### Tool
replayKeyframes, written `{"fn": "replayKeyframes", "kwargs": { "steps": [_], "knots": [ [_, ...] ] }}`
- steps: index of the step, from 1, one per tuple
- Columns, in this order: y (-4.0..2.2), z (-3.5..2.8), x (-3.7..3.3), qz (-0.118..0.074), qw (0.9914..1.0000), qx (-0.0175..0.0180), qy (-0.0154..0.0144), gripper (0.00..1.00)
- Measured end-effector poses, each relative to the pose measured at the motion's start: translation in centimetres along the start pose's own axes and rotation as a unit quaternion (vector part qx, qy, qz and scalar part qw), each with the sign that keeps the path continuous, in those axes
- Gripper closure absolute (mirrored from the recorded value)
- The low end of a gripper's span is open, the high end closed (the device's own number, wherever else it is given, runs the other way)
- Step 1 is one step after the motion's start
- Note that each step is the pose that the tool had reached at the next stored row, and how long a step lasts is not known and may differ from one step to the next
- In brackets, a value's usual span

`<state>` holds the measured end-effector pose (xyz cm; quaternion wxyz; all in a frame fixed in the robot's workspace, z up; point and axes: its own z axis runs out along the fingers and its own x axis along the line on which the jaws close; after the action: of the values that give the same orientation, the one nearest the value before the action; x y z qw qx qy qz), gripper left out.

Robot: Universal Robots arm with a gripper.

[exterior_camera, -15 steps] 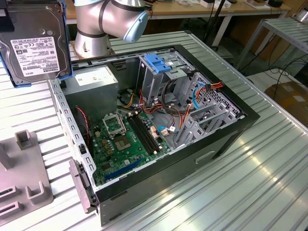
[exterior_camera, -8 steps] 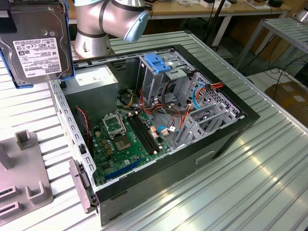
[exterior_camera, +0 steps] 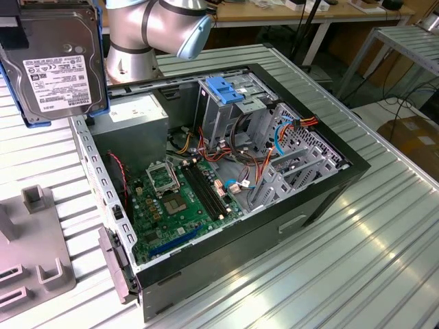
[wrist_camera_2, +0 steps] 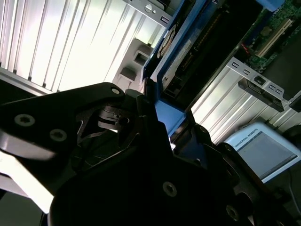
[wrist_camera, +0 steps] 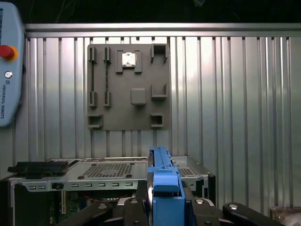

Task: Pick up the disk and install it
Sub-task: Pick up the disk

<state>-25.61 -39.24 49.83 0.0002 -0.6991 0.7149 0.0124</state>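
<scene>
Grey metal hard disk with a white label and a blue plastic carrier frame, held upright in the air, clear of the ribbed aluminium table, near the corner of the open black computer case at the exterior view's left. In the first wrist view, the black gripper has its jaws closed on the disk's blue frame. The case lies on the table with its green motherboard exposed. A blue plastic latch tops the metal drive cage. A grey slotted fixture plate lies apart from the case.

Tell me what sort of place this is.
Probably a robotics lab or test workshop: a robot arm stands by an open computer case on a ribbed metal table, with workbenches behind. Its gripper holds the disk.
</scene>
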Motion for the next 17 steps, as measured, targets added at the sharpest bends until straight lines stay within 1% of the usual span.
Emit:
{"fn": "replayKeyframes", "kwargs": {
  "steps": [14,17],
  "knots": [
    [-0.69,-0.03,0.68,0.000,1.00000,0.0000,0.0000,0.63],
    [-0.98,-0.04,0.87,0.000,1.00000,0.0000,0.0000,0.63]
  ]
}}
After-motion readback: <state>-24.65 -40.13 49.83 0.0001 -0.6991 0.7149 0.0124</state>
